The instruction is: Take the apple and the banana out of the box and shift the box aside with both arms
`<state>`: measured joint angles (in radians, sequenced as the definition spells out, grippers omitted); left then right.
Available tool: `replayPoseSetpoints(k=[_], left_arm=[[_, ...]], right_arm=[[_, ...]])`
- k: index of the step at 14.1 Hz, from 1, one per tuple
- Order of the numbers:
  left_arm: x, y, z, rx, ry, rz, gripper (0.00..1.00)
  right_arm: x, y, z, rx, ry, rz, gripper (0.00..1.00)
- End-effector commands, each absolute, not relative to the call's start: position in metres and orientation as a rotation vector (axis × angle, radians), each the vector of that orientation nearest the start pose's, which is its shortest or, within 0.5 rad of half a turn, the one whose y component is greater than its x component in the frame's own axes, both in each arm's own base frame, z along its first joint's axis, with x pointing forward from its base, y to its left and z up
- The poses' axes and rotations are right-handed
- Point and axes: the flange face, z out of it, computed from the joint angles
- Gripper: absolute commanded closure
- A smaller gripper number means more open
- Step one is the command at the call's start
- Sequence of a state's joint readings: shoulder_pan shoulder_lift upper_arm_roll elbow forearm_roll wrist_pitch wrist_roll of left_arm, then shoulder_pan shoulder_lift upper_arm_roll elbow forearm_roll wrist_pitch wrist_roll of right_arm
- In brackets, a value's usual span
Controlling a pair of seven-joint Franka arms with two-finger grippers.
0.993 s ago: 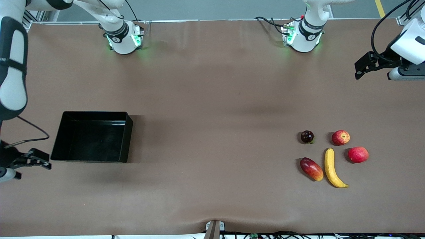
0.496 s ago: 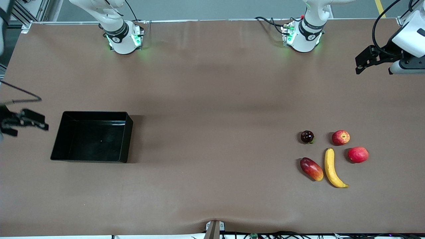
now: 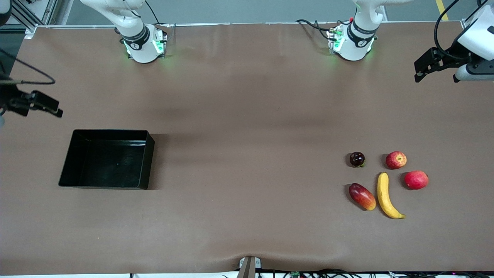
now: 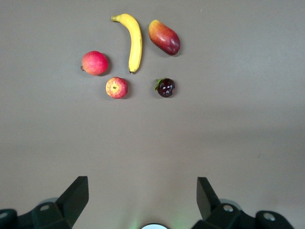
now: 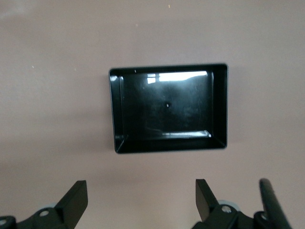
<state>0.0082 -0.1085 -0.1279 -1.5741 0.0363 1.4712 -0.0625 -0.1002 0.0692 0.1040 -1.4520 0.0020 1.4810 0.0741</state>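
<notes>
The yellow banana [image 3: 387, 195] and the small red apple with yellow patches [image 3: 396, 160] lie on the brown table toward the left arm's end. Both show in the left wrist view, the banana [image 4: 134, 40] and the apple [image 4: 116, 88]. The black box [image 3: 112, 162] sits empty toward the right arm's end and shows in the right wrist view [image 5: 167, 108]. My left gripper [image 3: 424, 69] hangs open and empty in the air at its end of the table, its fingertips [image 4: 78, 188] wide apart. My right gripper [image 3: 44, 104] is open and empty in the air at its table end, away from the box.
An all-red round fruit [image 3: 416, 180], a red-orange mango [image 3: 362, 196] and a small dark fruit [image 3: 357, 159] lie close around the banana and apple. The arm bases [image 3: 143, 44] stand along the table's back edge.
My right gripper has swung along its end of the table toward the arm bases, past the box's side. My left gripper has drifted slightly toward the bases. The fruits and box are unmoved.
</notes>
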Motion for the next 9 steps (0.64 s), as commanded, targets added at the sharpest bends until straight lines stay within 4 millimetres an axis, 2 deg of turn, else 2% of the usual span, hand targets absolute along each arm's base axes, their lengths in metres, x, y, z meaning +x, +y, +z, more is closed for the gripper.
replayPoseSetpoints(k=[1, 3, 7, 9], left_arm=[[0.503, -0.062, 0.683, -3.109, 0.091, -0.032, 0.00], [0.503, -0.062, 0.685, -3.111, 0.103, -0.036, 0.00], [0.503, -0.060, 0.685, -3.111, 0.101, -0.038, 0.00], [0.503, -0.060, 0.687, -3.111, 0.101, -0.041, 0.00]], right_arm=[[0.545, -0.005, 0.623, -3.127, 0.165, 0.082, 0.00], [0.549, -0.011, 0.626, -3.126, 0.130, 0.013, 0.00], [0.549, -0.018, 0.621, -3.129, -0.095, 0.006, 0.00], [0.550, -0.017, 0.627, -3.139, -0.135, -0.009, 0.00]])
